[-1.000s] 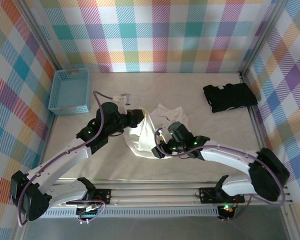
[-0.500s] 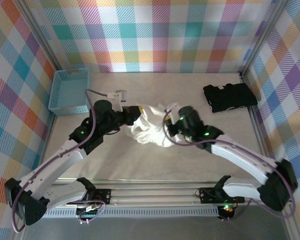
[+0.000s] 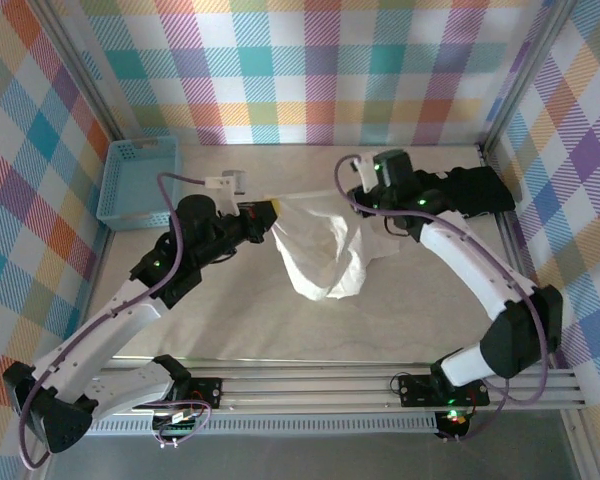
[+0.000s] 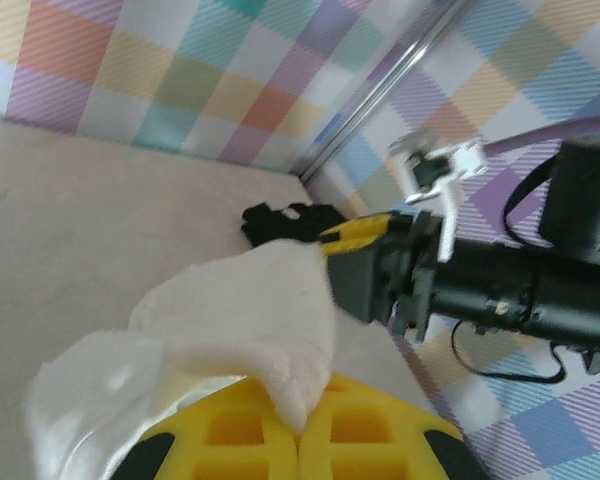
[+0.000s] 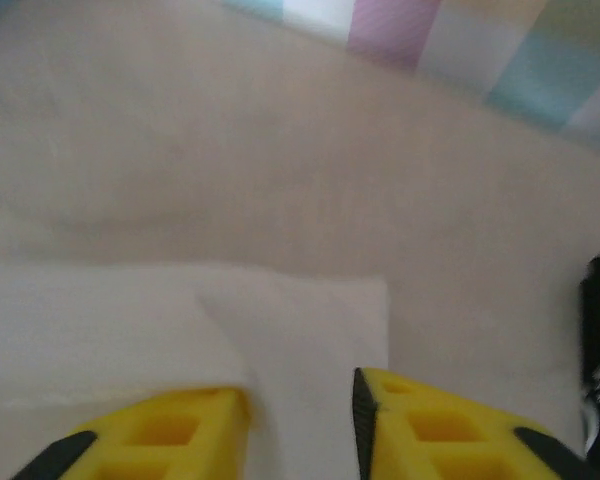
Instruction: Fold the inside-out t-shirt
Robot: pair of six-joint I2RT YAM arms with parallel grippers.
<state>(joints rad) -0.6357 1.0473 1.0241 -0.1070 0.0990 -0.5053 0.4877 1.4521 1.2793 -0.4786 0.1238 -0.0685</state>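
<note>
White t-shirt [image 3: 320,250] hangs above mid-worktop [image 3: 230,330], its top edge stretched between both arms. Fold pinched tight in left hand [image 4: 298,425]. Cloth lies between the parted fingers of right hand [image 5: 300,400]; grip cannot be told.

Soft matt white cloth t-shirt [image 3: 320,255] (wrinkled) on smooth matt table [image 3: 280,340].

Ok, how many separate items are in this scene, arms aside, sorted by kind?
Garments: 2 (white t-shirt, black folded garment)
Baskets: 1 (blue basket)
Total: 3
</note>
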